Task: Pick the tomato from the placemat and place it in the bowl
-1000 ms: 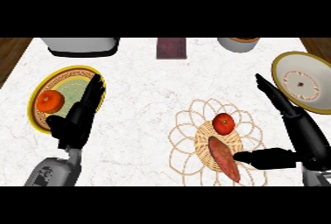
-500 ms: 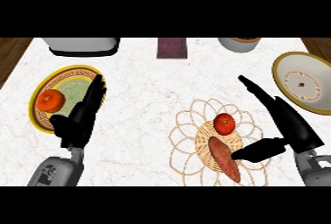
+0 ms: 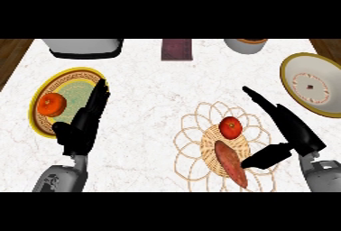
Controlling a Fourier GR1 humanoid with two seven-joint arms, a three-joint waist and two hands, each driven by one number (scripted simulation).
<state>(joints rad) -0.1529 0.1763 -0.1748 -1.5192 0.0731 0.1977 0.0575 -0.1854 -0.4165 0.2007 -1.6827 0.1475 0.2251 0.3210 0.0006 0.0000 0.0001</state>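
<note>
A red tomato sits on the woven round placemat at centre right, next to a brown sweet potato. My right hand is open just right of the tomato, fingers straight and pointing up-left, thumb low over the placemat's right edge. It is not touching the tomato. The white bowl with a gold rim stands at the far right. My left hand rests open at the left, fingers up, over the edge of a patterned plate.
An orange lies on the patterned plate. At the back edge are a grey appliance, a dark red box and a small pot. Bare marble lies between the plate and the placemat.
My right hand has moved left toward the tomato, its fingers now nearer the placemat. The left hand and the tomato have stayed put.
</note>
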